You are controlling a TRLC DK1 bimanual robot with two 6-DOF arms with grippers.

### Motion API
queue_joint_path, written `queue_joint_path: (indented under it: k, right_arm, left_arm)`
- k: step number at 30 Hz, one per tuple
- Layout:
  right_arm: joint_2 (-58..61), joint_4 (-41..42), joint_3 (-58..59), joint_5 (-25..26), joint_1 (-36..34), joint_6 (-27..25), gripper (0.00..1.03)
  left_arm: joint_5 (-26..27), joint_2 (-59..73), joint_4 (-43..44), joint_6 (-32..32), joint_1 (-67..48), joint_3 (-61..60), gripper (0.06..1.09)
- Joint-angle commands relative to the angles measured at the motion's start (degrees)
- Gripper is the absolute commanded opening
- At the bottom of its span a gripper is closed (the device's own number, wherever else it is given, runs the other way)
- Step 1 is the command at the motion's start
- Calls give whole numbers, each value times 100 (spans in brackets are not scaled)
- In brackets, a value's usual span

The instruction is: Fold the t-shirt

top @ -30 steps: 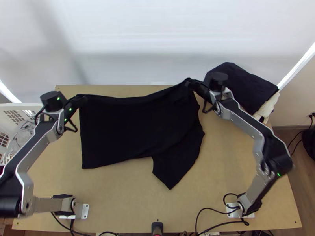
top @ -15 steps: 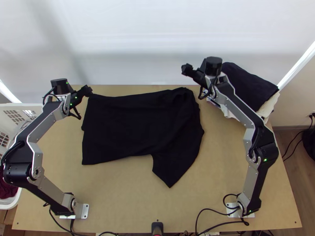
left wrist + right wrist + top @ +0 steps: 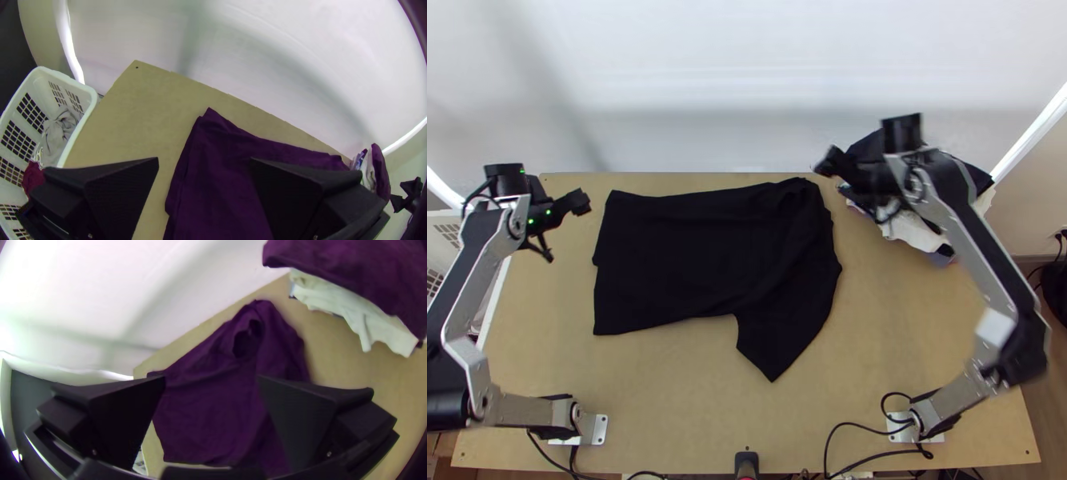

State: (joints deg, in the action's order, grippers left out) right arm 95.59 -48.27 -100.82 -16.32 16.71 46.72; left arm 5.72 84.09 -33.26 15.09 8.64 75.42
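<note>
**Wooden table [image 3: 691, 408] with dark t-shirt [image 3: 691, 264] laid out, ready for the next fold**

Top view: lying flat a little toward eleven o'clock from the tabletop's middle, seemingly doubled over once, with layers out of line at nine o'clock and a sleeve [image 3: 775, 348] pointing to five. Just off the shirt's ten o'clock corner, left gripper [image 3: 578, 202]; near its two o'clock corner, right gripper [image 3: 830, 162], with a stack of cloth [image 3: 913, 230] close by. Could snag on that stack, if swung in too low. No readable label or brand to report.

Left wrist view: jaws wide apart, holding nothing. Beside the table, a white basket [image 3: 92, 98] with laundry inside. Could pull the fold askew by pinching just the upper layer at the uneven edge. No legible writing.

Right wrist view: jaws wide apart here too, with no cloth between. Rumpled around the neck opening [image 3: 246, 344]; could end up lumpy or crooked if folded without smoothing first. Again, no print to make out.
</note>
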Motion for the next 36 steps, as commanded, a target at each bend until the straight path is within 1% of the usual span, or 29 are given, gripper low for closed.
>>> queue_joint_path:
  k: [1,3,6,9,12,14,16,17,18,19,20,21,22,25,27,29,36]
  right_arm:
    - [-427,-517,607,-355,-326,391,98]
    - [-709,-728,1038,-539,-511,364,98]
    - [-1060,-780,1811,-838,-792,224,98]
    - [-1377,-895,2567,-873,-880,-84,98]
    - [-1517,-921,3191,-882,-985,-717,98]
    - [-1500,-1097,3499,-935,-950,-963,98]
    - [-1429,-1510,3692,-944,-801,-1227,98]
    - [-1385,-1703,3753,-935,-695,-1262,98]
    - [-1350,-1879,3815,-935,-599,-1394,97]
    - [-1350,-2090,3929,-944,-467,-1605,93]
    - [-1385,-2090,4035,-935,-326,-1684,92]
    - [-1420,-2037,4140,-935,-256,-1719,92]
    - [-1447,-1993,4254,-944,-159,-1745,87]
    - [-1517,-1563,4553,-944,69,-1736,79]
    - [-1464,-1299,4650,-944,254,-1745,79]
    - [-1368,-1026,4738,-944,289,-1736,79]
    - [-999,-314,4861,-944,254,-1745,79]
  left_arm:
    - [176,-649,-252,-753,23,-387,103]
    - [193,-895,-375,-885,23,-528,103]
    - [202,-1141,-550,-956,32,-625,103]
    - [202,-1282,-656,-973,32,-642,103]
    - [202,-1369,-744,-947,14,-625,103]
    - [202,-1440,-832,-929,-21,-598,103]
    - [202,-1501,-884,-920,-29,-590,103]
    - [202,-1519,-937,-920,-38,-581,103]
    - [202,-1545,-972,-920,-38,-572,103]
    - [202,-1572,-1016,-920,-38,-563,103]
    - [202,-1580,-1060,-912,-38,-546,103]
    - [202,-1607,-1087,-903,-47,-546,103]
    - [193,-1624,-1104,-894,-47,-546,103]
    - [193,-1677,-1192,-841,-65,-546,103]
    - [184,-1721,-1245,-815,-82,-563,103]
    - [158,-1783,-1298,-806,-100,-590,103]
    - [105,-1949,-1368,-806,-100,-695,103]
